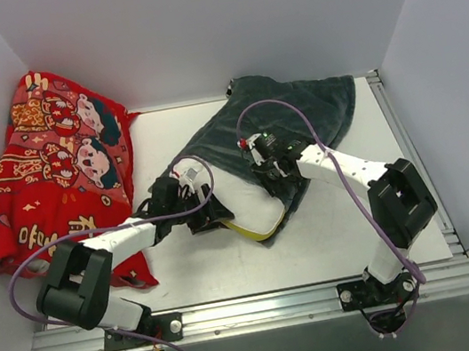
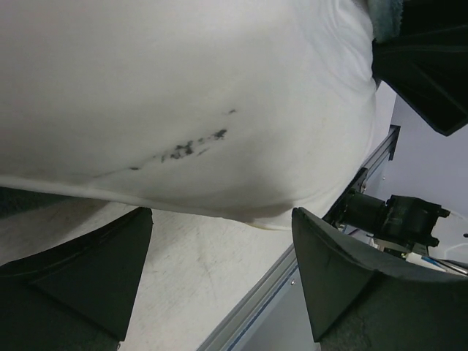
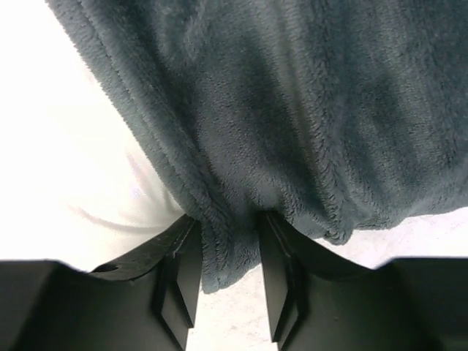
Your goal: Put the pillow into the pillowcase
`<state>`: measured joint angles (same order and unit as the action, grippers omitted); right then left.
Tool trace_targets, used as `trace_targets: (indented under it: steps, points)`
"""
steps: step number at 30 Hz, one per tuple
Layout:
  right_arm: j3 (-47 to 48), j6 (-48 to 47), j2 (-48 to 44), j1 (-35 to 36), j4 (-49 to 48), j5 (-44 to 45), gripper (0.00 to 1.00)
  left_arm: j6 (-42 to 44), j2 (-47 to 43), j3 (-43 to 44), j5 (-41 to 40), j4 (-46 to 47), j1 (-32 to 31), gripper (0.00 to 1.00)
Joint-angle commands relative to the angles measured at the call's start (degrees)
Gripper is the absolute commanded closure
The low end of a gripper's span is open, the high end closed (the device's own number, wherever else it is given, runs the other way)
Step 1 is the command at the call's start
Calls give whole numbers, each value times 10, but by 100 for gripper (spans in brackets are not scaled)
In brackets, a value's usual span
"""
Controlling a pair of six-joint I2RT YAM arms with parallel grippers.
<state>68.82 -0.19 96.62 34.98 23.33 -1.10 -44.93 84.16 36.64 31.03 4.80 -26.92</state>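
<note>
Centred on the counter (image 1: 196,267), the pillow (image 1: 244,205) lies mostly outside the pillowcase (image 1: 296,111), its yellow-banded end poking toward the near edge. The right gripper (image 3: 228,219) is closing on the case's hem. The left gripper (image 2: 221,218), spread, sits at the exposed end, which likely needs a steady push while the hem is held taut.

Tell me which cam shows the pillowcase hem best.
Right wrist: pillowcase hem fills the frame, between the right gripper's still-open fingers. Top external shows it nearly whole but small, draped over the pillow. Left wrist catches only a corner sliver.
</note>
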Motion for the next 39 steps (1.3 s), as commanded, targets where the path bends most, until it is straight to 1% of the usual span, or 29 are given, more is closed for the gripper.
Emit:
trace_targets:
  steps: [1,6,9,11,13,14,15,16,17,18,19,20,21,23,24,25,26,28,29,31,33,34,35,36,37,38,39]
  points:
    - [14,-5,-21,-4,2,50,66,-31,10,-3,-12,63,-2,15]
    - [20,-10,-38,-12,3,93,72,-31,11,-2,-19,65,-2,16]
    - [27,-9,-35,-18,5,85,80,-44,14,-3,-12,77,-2,16]
    - [28,-3,-40,-18,15,18,98,-71,22,-11,-1,97,-3,17]
    - [23,14,-42,-4,33,-64,100,-89,29,-17,7,130,-6,21]
    - [20,22,-45,3,41,-180,100,-116,44,-23,10,150,-6,26]
    - [17,38,-45,14,46,-235,100,-132,54,-23,11,186,-6,28]
    - [16,73,-43,20,46,-286,100,-144,77,-20,10,205,-6,31]
    - [18,90,-42,25,44,-340,100,-165,89,-9,7,222,-6,35]
    - [25,104,-39,32,38,-406,100,-177,101,-2,6,262,-6,46]
    - [34,118,-40,49,36,-437,100,-193,126,7,6,285,-6,52]
    - [44,123,-42,58,33,-456,100,-231,137,31,5,309,-7,57]
    - [54,129,-43,68,30,-504,100,-254,146,46,3,358,-9,72]
    - [80,150,-55,88,26,-552,100,-287,158,91,-22,377,-23,85]
    - [83,146,-61,93,29,-564,100,-295,159,134,-29,381,-27,92]
    - [84,135,-70,94,30,-560,100,-300,164,151,-36,383,-35,100]
    - [80,116,-72,73,33,-541,100,-299,166,163,-47,384,-38,100]
    - [70,129,-49,28,33,-527,100,-299,172,172,-59,374,-38,100]
    - [63,134,-40,-11,36,-526,100,-298,174,168,-61,368,-41,100]
    - [54,123,-46,-39,38,-505,100,-290,175,146,-63,356,-43,100]
    - [44,102,-56,-51,44,-437,100,-277,169,128,-63,333,-39,100]
    - [41,93,-61,-52,52,-415,100,-270,160,108,-60,326,-37,93]
    - [41,85,-60,-50,58,-373,100,-253,154,98,-54,318,-34,68]
    - [45,78,-57,-44,75,-354,99,-242,145,87,-47,300,-27,54]
    - [49,61,-46,-38,85,-337,95,-226,124,79,-23,286,-23,44]
    - [54,51,-40,-31,94,-315,88,-191,110,65,-12,265,-17,38]
    - [72,44,-33,-11,113,-258,69,-171,92,56,-3,227,0,34]
